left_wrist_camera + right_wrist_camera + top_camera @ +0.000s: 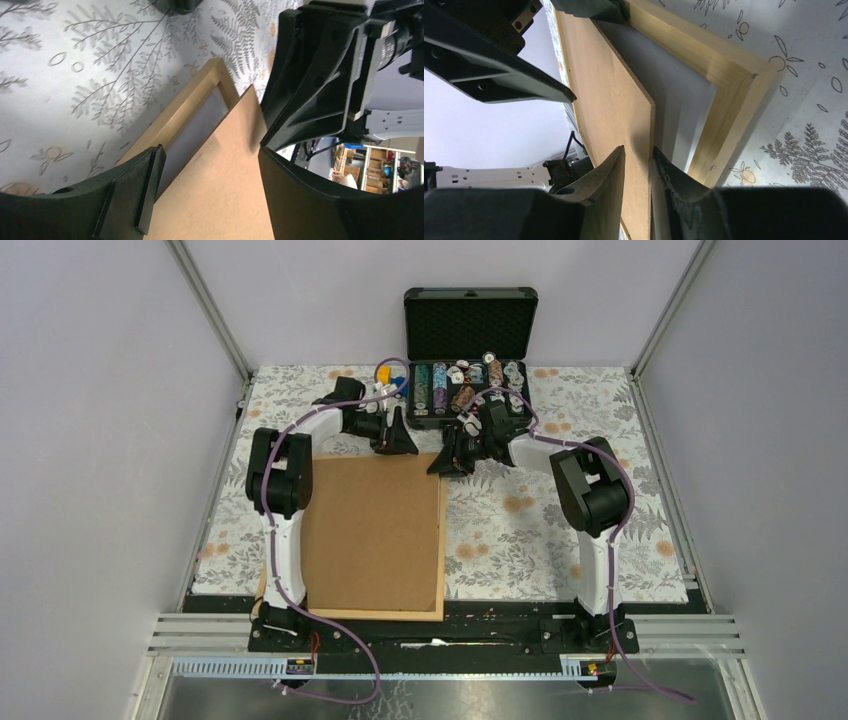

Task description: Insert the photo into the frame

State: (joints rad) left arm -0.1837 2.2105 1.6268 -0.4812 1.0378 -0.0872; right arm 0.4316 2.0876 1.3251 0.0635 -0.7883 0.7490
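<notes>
The frame [441,540] of light wood lies flat on the left half of the table. A brown hardboard backing sheet [372,530] covers it. My right gripper [639,150] is closing on the sheet's far right corner with that corner tilted up off the frame [729,75]. Under the raised sheet a plain pale surface [679,100] fills the frame; the photo's picture is hidden, and I cannot tell whether this surface is the photo. My left gripper [210,150] hangs open over the sheet's far edge [220,175], its fingers [135,190] apart and holding nothing. From above, the left gripper [397,443] and right gripper [447,465] are close together.
An open black case [470,340] with rows of poker chips stands at the back, just behind both grippers. A floral cloth [560,530] covers the table. Grey walls and metal rails [660,420] close in the left, right and back sides.
</notes>
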